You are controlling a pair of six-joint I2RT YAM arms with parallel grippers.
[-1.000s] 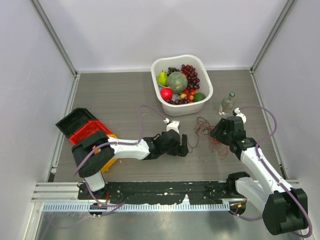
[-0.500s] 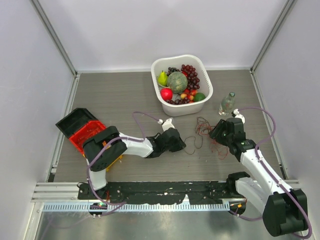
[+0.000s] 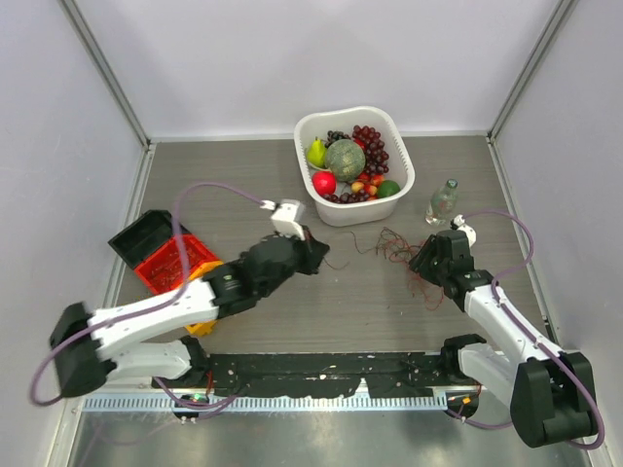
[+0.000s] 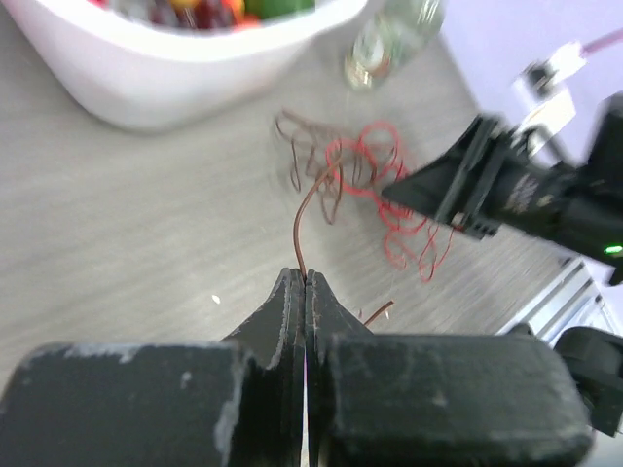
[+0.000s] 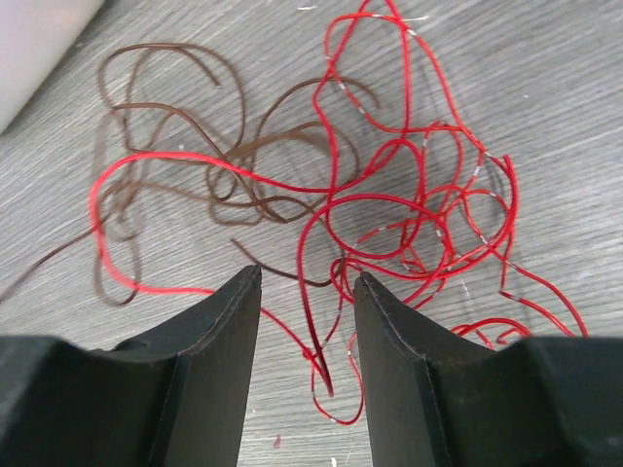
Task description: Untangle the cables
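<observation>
The cables (image 3: 397, 249) lie as a loose tangle of thin red and brown loops on the table, right of centre. My left gripper (image 3: 317, 257) is shut on one brown cable (image 4: 310, 209). That strand runs from the closed fingertips (image 4: 292, 284) up to the tangle (image 4: 362, 170). My right gripper (image 3: 426, 257) sits over the right side of the tangle, open. In the right wrist view its jaws (image 5: 307, 282) stand apart over the table with red loops (image 5: 389, 209) between and beyond them; the brown loops (image 5: 209, 146) lie to their left.
A white basin (image 3: 403, 146) of fruit stands behind the tangle, and a small clear bottle (image 3: 443, 200) to its right. A red and black crate (image 3: 165, 255) sits at the left. The right arm's black wrist (image 4: 506, 190) shows in the left wrist view.
My left gripper closed on the brown cable and drew back up and to the left, stretching that strand out of the tangle. The right gripper stayed put, its jaws narrowing slightly.
</observation>
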